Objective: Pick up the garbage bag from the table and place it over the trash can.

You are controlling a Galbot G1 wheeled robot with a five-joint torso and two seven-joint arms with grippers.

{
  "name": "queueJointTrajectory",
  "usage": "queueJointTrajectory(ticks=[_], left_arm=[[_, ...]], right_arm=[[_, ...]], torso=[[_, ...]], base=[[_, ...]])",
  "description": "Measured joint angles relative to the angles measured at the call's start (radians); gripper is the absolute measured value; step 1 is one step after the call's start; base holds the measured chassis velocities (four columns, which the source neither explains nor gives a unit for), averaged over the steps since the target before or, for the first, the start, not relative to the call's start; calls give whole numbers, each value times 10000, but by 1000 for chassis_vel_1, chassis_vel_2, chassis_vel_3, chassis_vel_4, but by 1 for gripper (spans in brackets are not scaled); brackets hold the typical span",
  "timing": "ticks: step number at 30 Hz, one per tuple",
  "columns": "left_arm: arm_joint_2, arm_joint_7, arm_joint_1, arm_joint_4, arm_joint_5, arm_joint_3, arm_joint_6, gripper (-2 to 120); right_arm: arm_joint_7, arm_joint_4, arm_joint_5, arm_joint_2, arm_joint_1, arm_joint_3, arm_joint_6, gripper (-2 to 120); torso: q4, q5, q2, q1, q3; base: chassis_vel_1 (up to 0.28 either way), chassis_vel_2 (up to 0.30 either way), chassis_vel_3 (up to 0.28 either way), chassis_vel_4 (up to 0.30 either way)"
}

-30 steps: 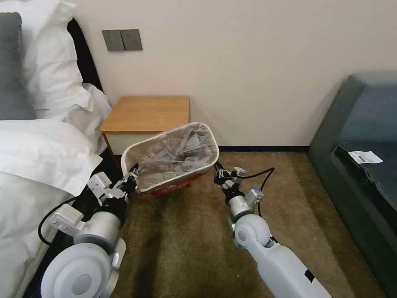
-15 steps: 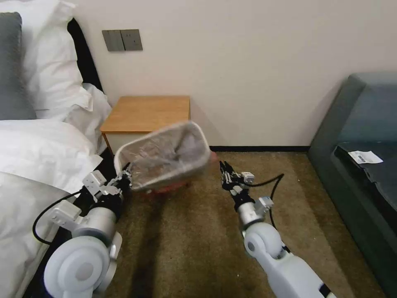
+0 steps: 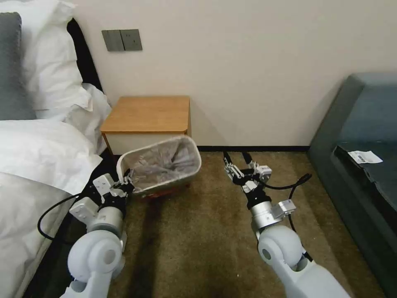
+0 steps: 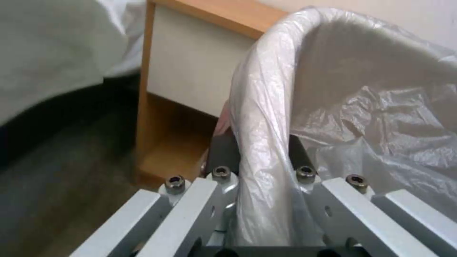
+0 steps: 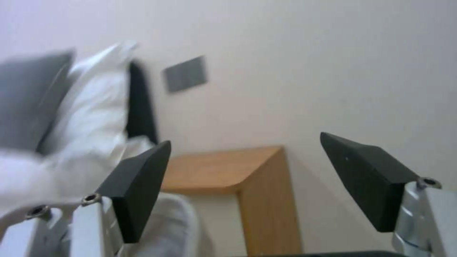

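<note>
The pale trash can hangs tilted above the carpet in front of the wooden table, with its mouth facing me. The crinkly translucent garbage bag lines it, and the red band shows under the near rim. My left gripper is shut on the can's near-left rim. In the left wrist view its fingers clamp the bag-covered rim. My right gripper hovers open to the right of the can, apart from it. Its fingers stand wide, facing the table.
A bed with white bedding runs along the left, close to my left arm. A dark sofa fills the right side. The wall is just behind the table. Open carpet lies between my arms.
The trash can has come down and shifted left toward the table's front. My right gripper has left the can's right rim, moved right and opened. The left arm has drawn back, still gripping.
</note>
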Motion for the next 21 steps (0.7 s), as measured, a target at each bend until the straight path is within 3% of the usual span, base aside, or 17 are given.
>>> queueJointTrajectory(ticks=[3, 4, 7, 8, 11, 15, 21], left_arm=[[186, 210, -4, 304, 935, 403, -181, 8], [186, 210, -4, 304, 935, 403, -181, 8], [247, 336, -39, 579, 1558, 759, -211, 8], [247, 336, -39, 579, 1558, 759, -211, 8], [233, 445, -46, 819, 2256, 1063, -288, 8], [155, 530, -28, 1039, 2874, 1353, -405, 8], [86, 583, -16, 1237, 3439, 1749, -500, 8]], right_arm=[[-637, -161, -2096, -749, 477, -380, -198, 68], [-637, -161, -2096, -749, 477, -380, -198, 68], [-2040, -469, -3596, -1872, 1191, -703, -233, 54], [-2040, -469, -3596, -1872, 1191, -703, -233, 54], [-3728, -626, -3832, -2933, 1938, -1099, -639, 39], [-4832, -760, -3950, -3397, 2492, -1509, -823, 26], [-5104, -1035, -3604, -3583, 3375, -2412, -1155, 3]], torso=[[0, 2, 0, 0, 0], [0, 2, 0, 0, 0], [-1, 3, 1, 0, 1], [-1, 3, 1, 0, 1], [-1, 1, 0, 0, 0], [-1, 2, 0, 0, 0], [0, 2, 0, 0, 1]], base=[[0, 0, 0, 0], [0, 0, 0, 0], [0, 0, 0, 0], [0, 0, 0, 0], [0, 0, 0, 0], [0, 0, 0, 0], [0, 0, 0, 0]])
